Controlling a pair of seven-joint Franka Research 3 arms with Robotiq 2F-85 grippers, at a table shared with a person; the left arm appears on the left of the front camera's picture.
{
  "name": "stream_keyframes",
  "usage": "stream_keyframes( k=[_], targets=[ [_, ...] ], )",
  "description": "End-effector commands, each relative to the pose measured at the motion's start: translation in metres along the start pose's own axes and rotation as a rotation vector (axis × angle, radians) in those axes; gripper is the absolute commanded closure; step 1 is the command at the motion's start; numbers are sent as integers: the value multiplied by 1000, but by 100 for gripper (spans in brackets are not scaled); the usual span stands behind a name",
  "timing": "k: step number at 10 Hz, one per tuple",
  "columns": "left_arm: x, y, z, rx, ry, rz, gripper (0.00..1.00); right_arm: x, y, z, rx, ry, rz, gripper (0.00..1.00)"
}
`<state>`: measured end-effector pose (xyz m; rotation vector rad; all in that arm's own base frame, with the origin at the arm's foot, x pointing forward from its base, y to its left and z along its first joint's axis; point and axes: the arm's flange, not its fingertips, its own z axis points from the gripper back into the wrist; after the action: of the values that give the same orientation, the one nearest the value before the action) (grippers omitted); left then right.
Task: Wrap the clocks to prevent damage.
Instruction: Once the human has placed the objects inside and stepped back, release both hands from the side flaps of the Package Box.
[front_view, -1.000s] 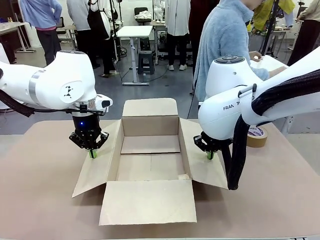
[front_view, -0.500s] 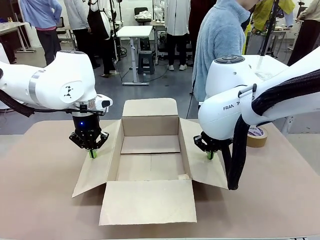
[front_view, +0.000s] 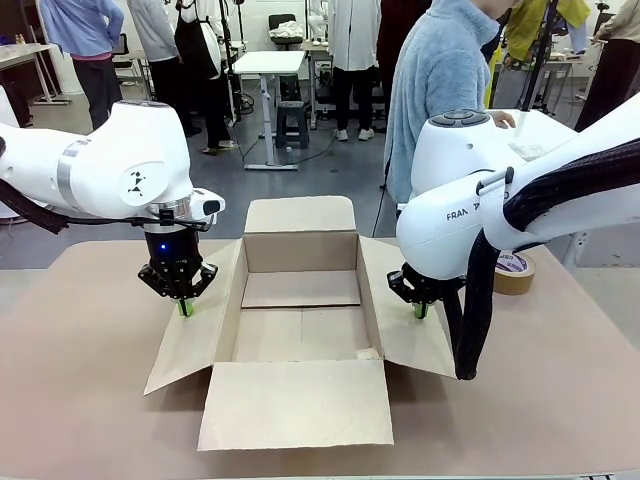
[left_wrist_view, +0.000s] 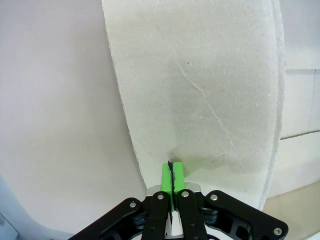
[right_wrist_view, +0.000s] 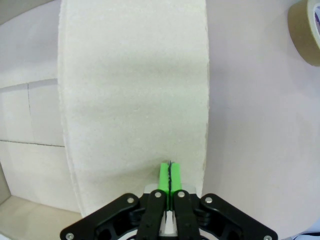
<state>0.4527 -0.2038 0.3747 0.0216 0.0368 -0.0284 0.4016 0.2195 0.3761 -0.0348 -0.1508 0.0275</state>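
Observation:
The clocks are hidden from me. An open brown cardboard box (front_view: 300, 262) sits mid-table with all its flaps folded outward and nothing inside. My left gripper (front_view: 184, 308) is shut, its green tips pointing down onto the box's left flap (left_wrist_view: 200, 90). In the left wrist view the left gripper (left_wrist_view: 171, 170) has its pads pressed together with nothing between them. My right gripper (front_view: 420, 311) is shut too, tips down on the right flap (right_wrist_view: 135, 90). The right wrist view shows the right gripper (right_wrist_view: 170, 172) holding nothing.
A brown tape roll (front_view: 513, 272) lies on the table right of the box, behind my right arm; it is also the tape roll (right_wrist_view: 306, 30) at the right wrist view's corner. A person in a light blue fleece (front_view: 440, 80) stands at the far side, one hand (front_view: 505, 118) over a white surface.
Both arms hold still. The person at the far side has shifted a little, and the hand over the white surface has moved slightly.

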Motion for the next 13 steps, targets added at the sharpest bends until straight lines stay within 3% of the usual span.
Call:
stream_keyframes(
  k=[1, 13],
  targets=[
    [-1, 1, -1, 8, 6, -2, 100, -1, 0, -1, -5, 5, 1, 99],
    [-1, 1, -1, 8, 6, -2, 100, -1, 0, -1, -5, 5, 1, 99]
  ],
)
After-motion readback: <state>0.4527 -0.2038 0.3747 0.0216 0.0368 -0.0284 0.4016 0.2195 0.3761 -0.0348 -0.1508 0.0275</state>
